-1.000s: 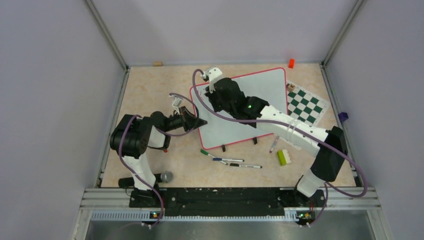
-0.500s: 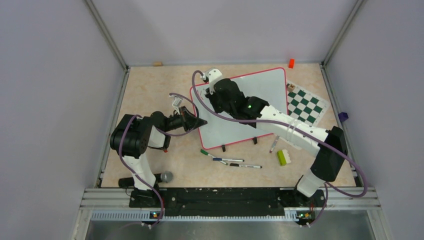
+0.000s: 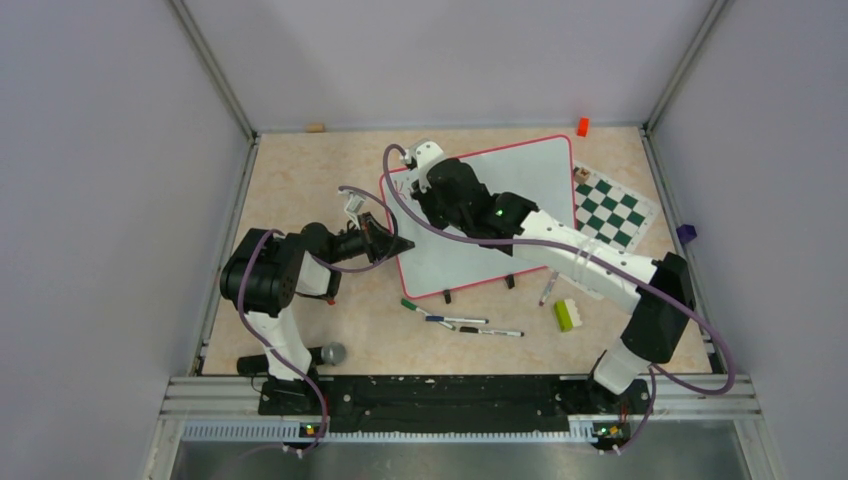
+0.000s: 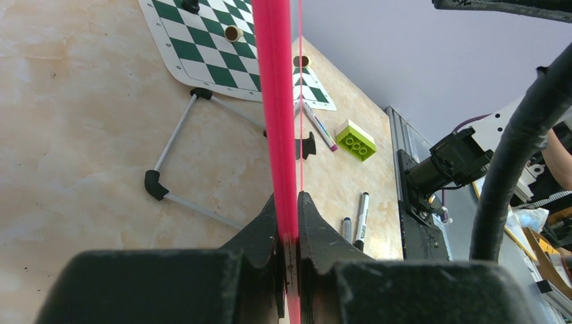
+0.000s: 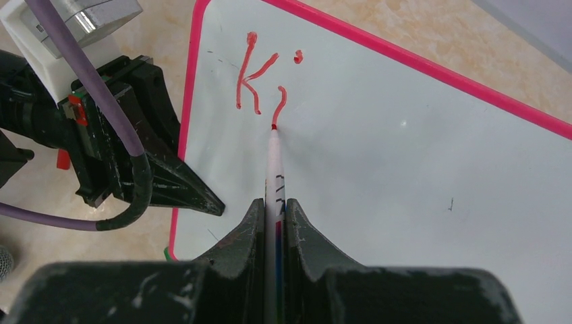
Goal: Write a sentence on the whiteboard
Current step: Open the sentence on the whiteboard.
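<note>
Beige table [image 3: 300, 170] carries whiteboard [image 3: 535, 170]; lilac walls [image 3: 450, 60].

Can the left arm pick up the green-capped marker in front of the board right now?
Probably not: the left pincer is shut on the pink frame of the whiteboard and would have to let go first. The green-capped marker itself lies uncovered.
</note>
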{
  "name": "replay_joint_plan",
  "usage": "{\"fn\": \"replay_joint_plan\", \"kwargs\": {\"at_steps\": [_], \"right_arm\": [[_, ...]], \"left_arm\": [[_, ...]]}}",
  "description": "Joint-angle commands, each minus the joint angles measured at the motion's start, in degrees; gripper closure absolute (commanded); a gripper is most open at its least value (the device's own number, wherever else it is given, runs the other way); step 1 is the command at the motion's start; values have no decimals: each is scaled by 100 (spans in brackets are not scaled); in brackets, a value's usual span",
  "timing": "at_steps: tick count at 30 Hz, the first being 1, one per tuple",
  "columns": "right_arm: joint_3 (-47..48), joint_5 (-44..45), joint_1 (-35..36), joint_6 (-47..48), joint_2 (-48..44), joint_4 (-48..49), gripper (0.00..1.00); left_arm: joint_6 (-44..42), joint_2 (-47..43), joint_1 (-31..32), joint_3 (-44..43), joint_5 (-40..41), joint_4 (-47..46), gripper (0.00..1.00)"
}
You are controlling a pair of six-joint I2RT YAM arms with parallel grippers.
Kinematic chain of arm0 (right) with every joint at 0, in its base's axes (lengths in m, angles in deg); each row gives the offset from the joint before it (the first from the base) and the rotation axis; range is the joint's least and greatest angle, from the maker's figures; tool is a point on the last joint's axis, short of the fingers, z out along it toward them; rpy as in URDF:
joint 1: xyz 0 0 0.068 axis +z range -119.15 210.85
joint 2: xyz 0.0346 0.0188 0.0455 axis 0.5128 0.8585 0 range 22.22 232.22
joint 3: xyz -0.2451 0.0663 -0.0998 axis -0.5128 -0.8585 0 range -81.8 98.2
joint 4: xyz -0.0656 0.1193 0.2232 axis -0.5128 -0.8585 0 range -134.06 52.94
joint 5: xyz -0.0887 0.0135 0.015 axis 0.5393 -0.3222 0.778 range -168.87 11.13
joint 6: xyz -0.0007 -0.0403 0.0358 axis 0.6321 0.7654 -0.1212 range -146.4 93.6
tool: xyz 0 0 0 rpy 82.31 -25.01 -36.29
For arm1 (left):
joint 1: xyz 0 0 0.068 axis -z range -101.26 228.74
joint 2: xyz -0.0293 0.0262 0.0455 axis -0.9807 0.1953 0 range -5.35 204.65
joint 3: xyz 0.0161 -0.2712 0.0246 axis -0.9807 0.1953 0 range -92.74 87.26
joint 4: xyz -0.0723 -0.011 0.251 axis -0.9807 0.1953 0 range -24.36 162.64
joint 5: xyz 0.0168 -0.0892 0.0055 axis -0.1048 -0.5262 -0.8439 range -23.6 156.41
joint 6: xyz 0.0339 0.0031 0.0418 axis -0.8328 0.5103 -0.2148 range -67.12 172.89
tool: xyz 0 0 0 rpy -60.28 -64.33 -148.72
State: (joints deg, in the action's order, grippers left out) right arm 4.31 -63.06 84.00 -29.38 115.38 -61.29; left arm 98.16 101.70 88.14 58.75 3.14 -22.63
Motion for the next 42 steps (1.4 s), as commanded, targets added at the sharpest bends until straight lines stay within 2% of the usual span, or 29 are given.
{"fn": "replay_joint_plan", "kwargs": {"at_steps": [1, 26, 42], "right_arm": [[295, 93, 8, 62, -263, 61, 100], [426, -17, -246, 30, -402, 220, 100], [470, -125, -300, -1, -77, 149, 100]], "left_arm": [[-707, 134, 88, 39, -573, -454, 100], [-708, 146, 87, 30, -579, -454, 100], [-704, 149, 86, 35, -581, -454, 100]]}}
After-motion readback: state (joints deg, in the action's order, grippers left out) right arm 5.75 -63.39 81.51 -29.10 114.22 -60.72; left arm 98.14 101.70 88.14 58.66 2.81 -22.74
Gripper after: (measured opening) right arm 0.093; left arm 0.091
